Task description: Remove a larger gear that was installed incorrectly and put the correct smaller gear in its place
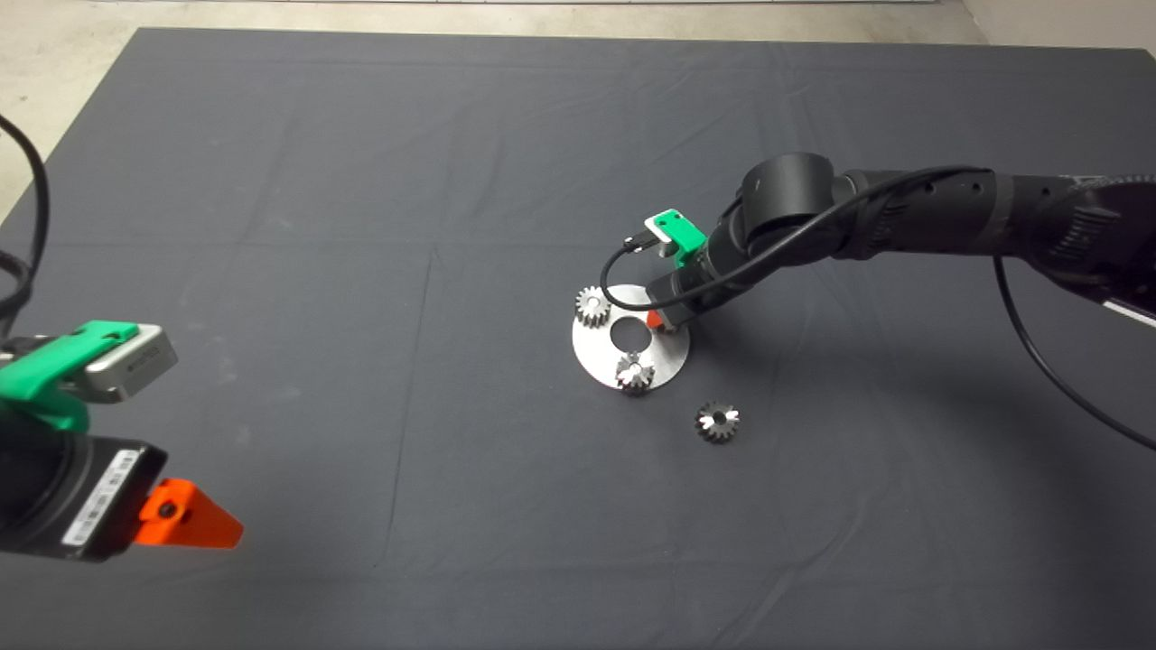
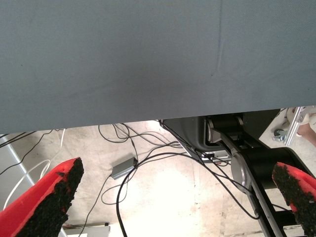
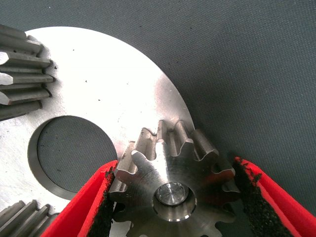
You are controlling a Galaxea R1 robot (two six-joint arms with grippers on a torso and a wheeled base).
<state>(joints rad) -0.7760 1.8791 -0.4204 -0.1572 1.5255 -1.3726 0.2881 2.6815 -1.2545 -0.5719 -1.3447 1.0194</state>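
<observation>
A round silver plate (image 1: 668, 354) lies mid-mat with two paler gears (image 1: 592, 307) (image 1: 635, 371) on it. My right gripper (image 1: 659, 322) reaches down over the plate's right edge. In the right wrist view my right gripper (image 3: 174, 167) is shut on the smaller gear (image 3: 173, 182). That gear sits flat on the plate (image 3: 108, 84) with a pin end showing in its centre. The larger gear (image 1: 718, 422), dark with glinting teeth and the widest in view, lies loose on the mat just off the plate's lower right. My left gripper (image 1: 185, 519) is parked at the lower left, open and empty.
The plate has a round centre hole (image 3: 71, 153). The right arm (image 1: 903, 221) and its cable stretch in from the right above the mat. The left wrist view shows the mat's edge (image 2: 148, 116), floor and cables beyond it.
</observation>
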